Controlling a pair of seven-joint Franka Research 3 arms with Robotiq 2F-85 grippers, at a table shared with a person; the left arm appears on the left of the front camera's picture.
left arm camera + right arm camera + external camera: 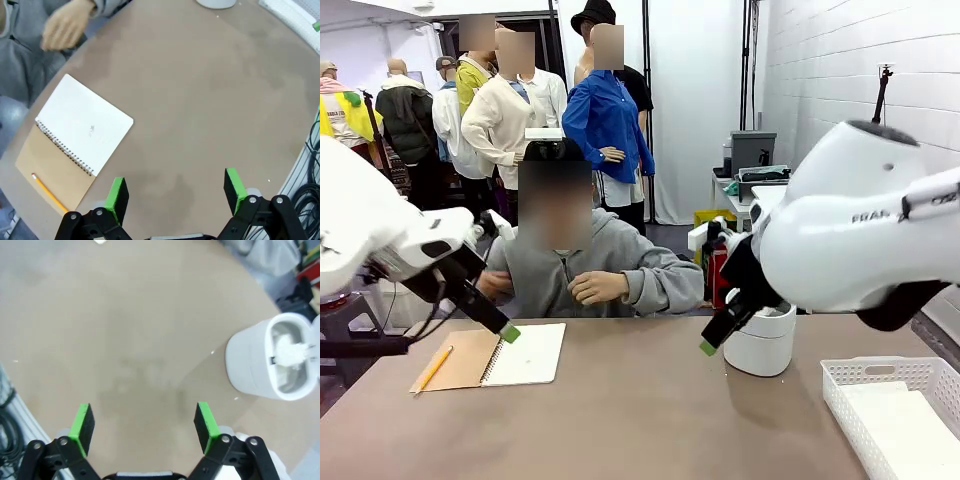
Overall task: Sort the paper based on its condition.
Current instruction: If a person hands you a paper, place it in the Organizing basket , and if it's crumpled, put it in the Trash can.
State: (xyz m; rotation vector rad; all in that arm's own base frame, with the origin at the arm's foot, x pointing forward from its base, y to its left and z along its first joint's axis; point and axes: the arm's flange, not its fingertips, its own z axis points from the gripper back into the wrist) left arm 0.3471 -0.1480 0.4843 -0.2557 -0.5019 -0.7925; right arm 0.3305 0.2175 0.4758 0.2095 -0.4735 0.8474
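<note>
A flat white sheet of paper [912,432] seems to lie in the white basket [840,378] at the front right. Inside the white bin [250,365] sits a white lump [289,351]; I cannot tell if it is paper. My left gripper [508,333] hangs open over the spiral notebook [525,353], with nothing between its fingers [117,196]. The right gripper [708,347] hovers open just left of the bin [763,345] and is empty, with bare table under its pads [205,421].
The notebook [85,125] lies open on a white page, its brown cover folded out, a yellow pencil [47,192] on it. A person in a grey hoodie sits at the far edge, one hand [598,288] raised above the table. The basket [290,15] reaches the right table edge.
</note>
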